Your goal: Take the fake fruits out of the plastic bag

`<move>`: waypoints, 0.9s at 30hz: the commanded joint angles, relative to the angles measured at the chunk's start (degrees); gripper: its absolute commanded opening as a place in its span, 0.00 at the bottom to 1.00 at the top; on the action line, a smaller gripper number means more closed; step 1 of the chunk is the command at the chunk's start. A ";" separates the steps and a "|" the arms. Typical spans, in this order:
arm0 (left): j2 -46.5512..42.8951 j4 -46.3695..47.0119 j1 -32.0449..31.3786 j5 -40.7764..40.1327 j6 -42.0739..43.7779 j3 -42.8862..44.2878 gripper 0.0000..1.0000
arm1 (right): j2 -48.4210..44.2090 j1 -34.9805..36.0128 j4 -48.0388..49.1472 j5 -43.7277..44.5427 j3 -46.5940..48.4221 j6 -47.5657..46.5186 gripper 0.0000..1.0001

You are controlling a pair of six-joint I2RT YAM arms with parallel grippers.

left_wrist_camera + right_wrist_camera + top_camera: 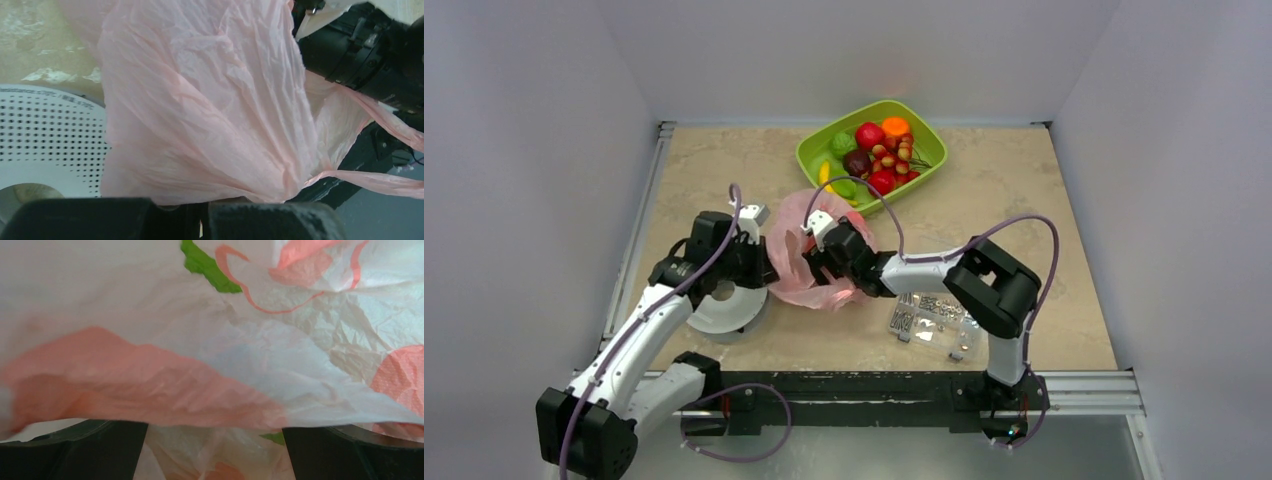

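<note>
Left gripper (pixel 202 216): fingers (pixel 90 220) closed against each other, with the lower edge of the pink bag (pixel 200 110) pinched at their tips. The film rises from the tips as one crumpled sheet and fills most of the left wrist view. To the left of these fingers, and lying partly under them, is a white perforated disc (pixel 50 135) flat on the table (pixel 30 40). Right gripper (pixel 215 442): fingers (pixel 100 450) spread wide. Bag film (pixel 250 365) lies across and between the fingertips, but nothing is clamped by them. Whether a fruit lies between them under the film cannot be told. The film is translucent, pink in folds and paler elsewhere. Green patches show through it above and just between the fingers, and what they are is not clear. In the overhead view the bag (pixel 796 245) sits on the table directly between the two sets of fingers. The left gripper (pixel 762 266) is at its left edge. The right gripper (pixel 812 258) is pushed into it from the right, fingertips hidden by the film. Beyond both sets of fingertips, toward the far wall, is a green tray (pixel 931 140) holding fruits (pixel 871 135), near the bag's far edge. Behind the right fingers, beside that arm's elbow, a clear box (pixel 934 325) lies close beside the bag.
</note>
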 commanded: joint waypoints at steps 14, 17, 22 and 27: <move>-6.61 -0.03 -8.30 -6.56 1.87 0.62 0.00 | -15.88 0.21 9.71 -12.84 -3.46 5.84 0.95; -7.64 0.17 -8.40 -7.18 2.03 0.58 0.00 | -14.46 0.21 5.74 -10.21 -1.58 5.16 0.81; -8.34 0.19 -8.58 -8.46 2.05 0.48 0.00 | -13.53 0.46 3.65 -7.26 -2.62 1.91 0.61; -6.90 -0.95 -8.69 -9.45 2.07 1.17 0.11 | -13.91 0.97 2.82 -5.19 -4.27 3.41 0.62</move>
